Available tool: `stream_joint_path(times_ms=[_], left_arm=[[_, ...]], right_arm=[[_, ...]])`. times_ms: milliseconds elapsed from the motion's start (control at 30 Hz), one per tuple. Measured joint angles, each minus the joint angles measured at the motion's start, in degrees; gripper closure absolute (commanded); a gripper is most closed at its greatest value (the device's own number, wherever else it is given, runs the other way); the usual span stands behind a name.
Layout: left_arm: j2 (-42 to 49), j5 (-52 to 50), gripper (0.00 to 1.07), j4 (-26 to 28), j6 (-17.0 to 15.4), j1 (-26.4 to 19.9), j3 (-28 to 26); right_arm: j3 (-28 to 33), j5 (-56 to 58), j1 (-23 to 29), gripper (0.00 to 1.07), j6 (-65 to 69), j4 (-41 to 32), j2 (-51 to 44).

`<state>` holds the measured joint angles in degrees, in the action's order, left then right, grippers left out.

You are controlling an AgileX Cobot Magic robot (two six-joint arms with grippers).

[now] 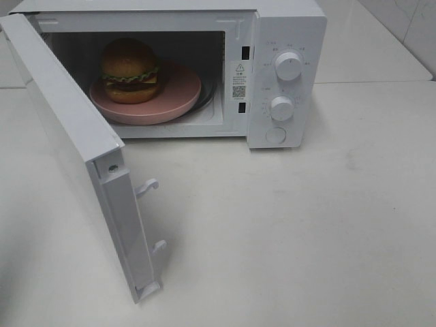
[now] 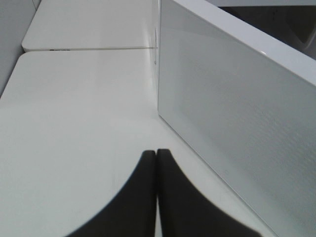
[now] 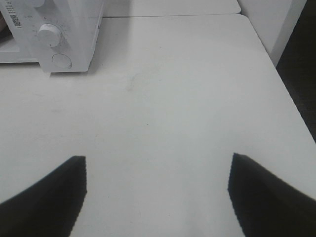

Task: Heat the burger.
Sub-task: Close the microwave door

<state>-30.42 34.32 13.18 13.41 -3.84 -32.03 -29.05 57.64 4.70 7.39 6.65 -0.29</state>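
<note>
Found burger [image 1: 129,70] inside open microwave [image 1: 297,30] at table's [image 1: 306,238] far edge; held left fingers [image 2: 143,197] closed, right fingers [image 3: 54,197] apart.

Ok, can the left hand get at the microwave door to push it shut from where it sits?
Probably yes. The left hand, shut, sits on the outer side of the open door, with only table showing between them; nothing visible blocks the door's outer face.
</note>
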Motion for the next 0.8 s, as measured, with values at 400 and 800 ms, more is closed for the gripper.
stream_joint_path(times_ms=[400, 800], left_arm=[[-8.77, -28.76, 1.07, 7.28, 10.31, 0.00, 12.03], [-18.11, -45.44, 1.07, 7.62, 11.23, 0.00, 15.76]], right_arm=[[0.00, 0.00, 0.00, 0.31, 0.00, 0.00, 0.00], [0.00, 0.00, 0.00, 0.31, 0.00, 0.00, 0.00]])
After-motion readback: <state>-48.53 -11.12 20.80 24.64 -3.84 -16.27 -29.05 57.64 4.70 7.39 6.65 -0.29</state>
